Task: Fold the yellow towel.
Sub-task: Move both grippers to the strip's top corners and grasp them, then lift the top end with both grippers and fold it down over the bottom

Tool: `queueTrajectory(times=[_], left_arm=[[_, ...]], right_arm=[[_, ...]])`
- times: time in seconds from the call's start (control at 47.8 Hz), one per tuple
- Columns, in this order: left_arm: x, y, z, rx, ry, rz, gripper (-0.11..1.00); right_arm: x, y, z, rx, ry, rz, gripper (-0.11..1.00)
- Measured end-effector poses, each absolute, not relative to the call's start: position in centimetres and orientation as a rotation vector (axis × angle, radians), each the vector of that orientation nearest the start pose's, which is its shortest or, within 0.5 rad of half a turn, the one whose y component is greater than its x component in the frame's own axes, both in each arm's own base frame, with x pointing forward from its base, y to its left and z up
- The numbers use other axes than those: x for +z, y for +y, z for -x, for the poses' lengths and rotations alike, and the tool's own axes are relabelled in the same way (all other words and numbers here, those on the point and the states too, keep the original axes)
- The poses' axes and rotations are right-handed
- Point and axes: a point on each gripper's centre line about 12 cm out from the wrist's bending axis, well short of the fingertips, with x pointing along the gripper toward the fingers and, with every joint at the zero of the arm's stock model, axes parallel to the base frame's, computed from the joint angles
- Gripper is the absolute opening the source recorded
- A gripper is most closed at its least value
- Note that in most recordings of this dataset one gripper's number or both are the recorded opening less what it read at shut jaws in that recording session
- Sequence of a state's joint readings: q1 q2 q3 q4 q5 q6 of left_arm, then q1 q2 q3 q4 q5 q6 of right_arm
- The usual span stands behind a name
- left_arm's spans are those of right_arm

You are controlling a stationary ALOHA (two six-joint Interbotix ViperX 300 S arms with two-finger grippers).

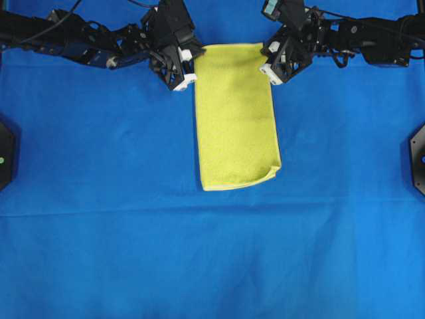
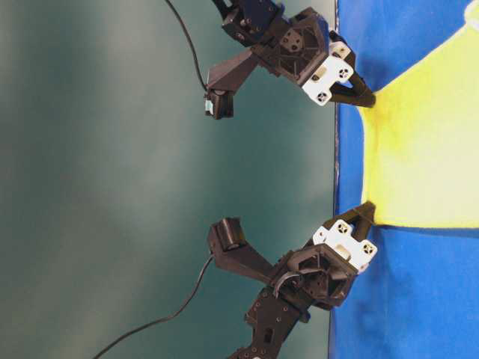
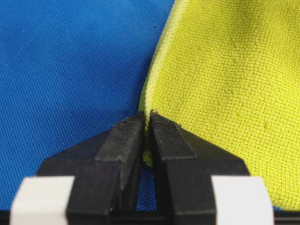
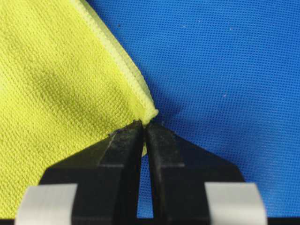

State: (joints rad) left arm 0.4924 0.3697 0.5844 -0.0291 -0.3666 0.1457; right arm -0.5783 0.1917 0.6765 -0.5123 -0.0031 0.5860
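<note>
Lying lengthwise – yellow towel (image 1: 236, 116), far corners w/ pincers.

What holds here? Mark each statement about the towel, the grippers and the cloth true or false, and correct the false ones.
1. The yellow towel lies as a long folded strip. True.
2. The left gripper is wide open above the towel. False: its jaws are shut on a corner of the towel.
3. The right gripper pinches a towel corner. True.
4. The towel rests on a red cloth. False: it lies on a blue cloth.
5. Both grippers hold the same end of the towel. True.
</note>
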Motion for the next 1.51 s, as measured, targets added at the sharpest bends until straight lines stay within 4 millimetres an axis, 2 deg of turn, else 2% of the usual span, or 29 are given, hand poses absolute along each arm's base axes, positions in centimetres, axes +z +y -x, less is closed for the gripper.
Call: queueTrajectory(times=[0.251, 0.397, 0.586, 0.753, 1.025, 1.109, 1.255, 1.402, 1.506], left_arm=[[7.6, 20.6, -38.4, 0.448, 0.612, 0.025, 0.03], [8.5, 20.5, -38.4, 0.431, 0.61, -0.028, 0.03], [10.3, 22.3, -38.3, 0.465, 0.573, -0.059, 0.03], [11.2, 23.9, -38.4, 0.481, 0.582, -0.098, 0.03], [12.1, 24.2, -39.1, 0.466, 0.605, -0.116, 0.03], [12.8, 23.7, -39.1, 0.452, 0.61, -0.125, 0.03], [14.3, 21.5, -38.6, 0.414, 0.621, -0.131, 0.03], [15.7, 17.5, -38.0, 0.336, 0.63, -0.15, 0.03], [16.4, 14.2, -37.6, 0.275, 0.629, -0.14, 0.03]], right_arm=[[9.2, -21.1, -32.3, -0.574, 0.817, -0.325, 0.04], [10.4, -21.2, -32.3, -0.579, 0.79, -0.314, 0.04], [12.5, -22.3, -31.5, -0.618, 0.746, -0.309, 0.04], [13.4, -23.1, -30.8, -0.645, 0.727, -0.308, 0.04], [14.4, -23.2, -30.5, -0.656, 0.712, -0.301, 0.04], [15.1, -22.9, -30.2, -0.658, 0.696, -0.3, 0.04], [16.8, -20.5, -30.1, -0.623, 0.682, -0.276, 0.04], [18.1, -16.9, -30.2, -0.558, 0.678, -0.258, 0.04], [18.3, -14.2, -30.1, -0.506, 0.688, -0.257, 0.04]])
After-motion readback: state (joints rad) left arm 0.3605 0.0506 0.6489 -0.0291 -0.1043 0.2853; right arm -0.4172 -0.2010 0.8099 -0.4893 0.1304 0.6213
